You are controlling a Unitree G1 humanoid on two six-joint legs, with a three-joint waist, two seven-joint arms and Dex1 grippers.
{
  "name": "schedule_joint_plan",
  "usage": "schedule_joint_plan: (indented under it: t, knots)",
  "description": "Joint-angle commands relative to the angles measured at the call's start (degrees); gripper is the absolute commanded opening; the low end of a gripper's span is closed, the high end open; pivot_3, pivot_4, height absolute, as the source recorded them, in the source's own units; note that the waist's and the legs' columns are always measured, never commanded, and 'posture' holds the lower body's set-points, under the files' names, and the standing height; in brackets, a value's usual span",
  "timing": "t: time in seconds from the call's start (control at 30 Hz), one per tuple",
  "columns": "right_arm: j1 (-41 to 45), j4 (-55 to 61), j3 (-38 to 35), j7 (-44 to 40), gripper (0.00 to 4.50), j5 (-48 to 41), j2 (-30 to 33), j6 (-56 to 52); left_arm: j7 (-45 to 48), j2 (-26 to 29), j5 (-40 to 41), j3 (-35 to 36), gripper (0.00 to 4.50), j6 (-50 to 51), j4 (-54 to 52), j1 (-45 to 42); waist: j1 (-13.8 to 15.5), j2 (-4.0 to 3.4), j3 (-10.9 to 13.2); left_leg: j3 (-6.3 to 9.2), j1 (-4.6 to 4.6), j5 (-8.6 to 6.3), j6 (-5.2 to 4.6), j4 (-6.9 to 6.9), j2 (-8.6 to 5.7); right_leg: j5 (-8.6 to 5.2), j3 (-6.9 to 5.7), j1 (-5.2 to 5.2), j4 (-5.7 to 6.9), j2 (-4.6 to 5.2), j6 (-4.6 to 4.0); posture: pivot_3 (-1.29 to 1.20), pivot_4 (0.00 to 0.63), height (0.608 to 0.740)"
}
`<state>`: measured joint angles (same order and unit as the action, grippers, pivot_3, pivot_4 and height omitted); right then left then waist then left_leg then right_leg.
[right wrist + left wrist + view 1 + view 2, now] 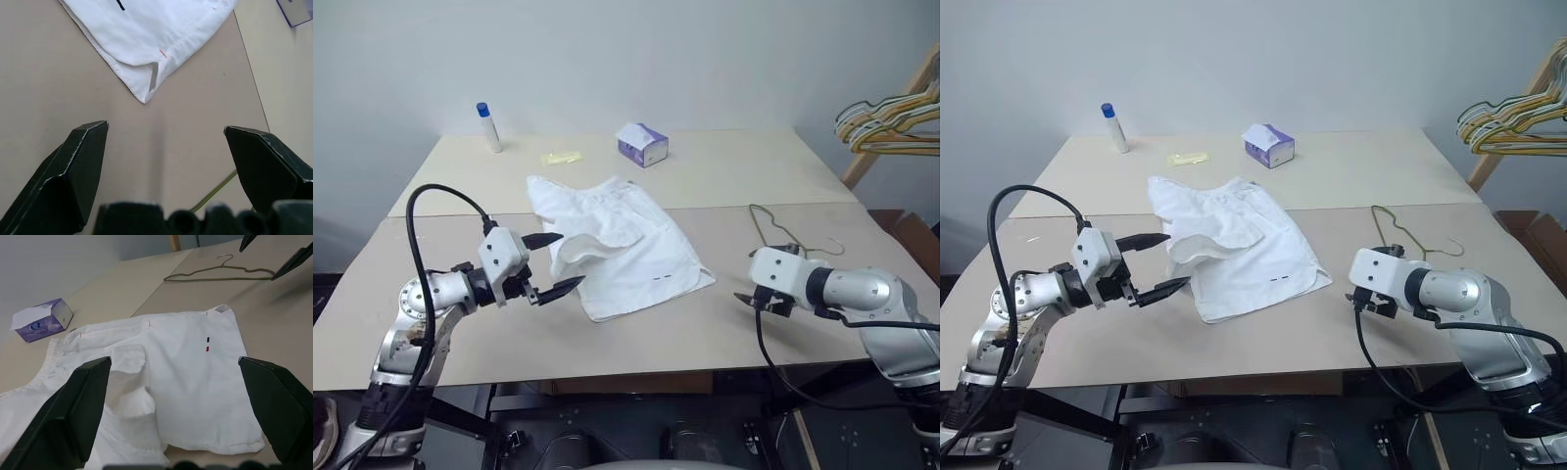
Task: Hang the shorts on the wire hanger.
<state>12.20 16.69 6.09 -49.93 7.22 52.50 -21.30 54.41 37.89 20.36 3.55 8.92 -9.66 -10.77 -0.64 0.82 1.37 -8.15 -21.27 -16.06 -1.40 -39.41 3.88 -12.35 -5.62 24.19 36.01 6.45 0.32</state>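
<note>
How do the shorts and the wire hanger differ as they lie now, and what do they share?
The shorts are white cloth, rumpled, with one part folded over; the wire hanger is a thin dark wire outline. The shorts cover far more of the table than the hanger. The shorts lie toward the left gripper, the hanger by the right gripper. Both lie flat and unheld, both grippers open.

The shorts (pixel 619 245) are plain white with a small dark mark near one hem; in the left wrist view that mark reads dark over red. The wire hanger (pixel 783 233) is olive-green. Beige table (pixel 754 166); purple-and-white tissue box (pixel 642 145); blue-capped white bottle (pixel 488 127)
</note>
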Motion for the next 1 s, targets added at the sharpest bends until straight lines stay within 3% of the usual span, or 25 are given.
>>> schedule_joint_plan:
  t: [0.03,0.57,0.77,1.0]
  knots:
    - [1.8,0.4,-0.6,0.0,4.45,0.1,0.1,1.1,0.0,0.4,0.6,0.7,4.5,0.1,-1.5,-0.8,0.0,0.0,0.0,0.0,0.0,0.0,0.0,0.0,0.0,0.0,0.0,0.0,0.0,0.0,0.0,0.04,0.0,0.74]
    - [1.0,0.8,-1.6,1.1,4.45,0.6,0.0,0.2,-0.7,-1.7,0.8,-1.4,4.5,1.7,-1.1,-4.2,-0.1,0.0,0.0,-0.01,0.0,0.0,0.0,0.0,0.0,0.0,0.0,-0.01,0.0,0.0,0.0,-0.02,0.0,0.74]
    - [-2.7,5.6,-4.6,2.4,4.45,-0.1,-0.4,-3.5,6.4,-3.2,1.2,-8.3,4.5,2.8,0.4,-8.3,-0.4,0.0,0.0,-0.03,-0.02,0.02,0.04,-0.01,-0.01,0.04,-0.01,-0.01,-0.02,0.0,-0.07,-0.08,0.0,0.74]
    - [-6.6,10.5,-4.4,5.4,4.45,1.0,-2.9,-7.6,10.3,-3.9,-10.3,-21.8,4.5,2.3,8.4,-14.2,-2.2,0.01,0.0,-0.02,0.0,0.0,0.0,-0.14,0.0,-0.1,-0.01,-0.05,0.06,0.0,0.17,-0.14,0.0,0.74]
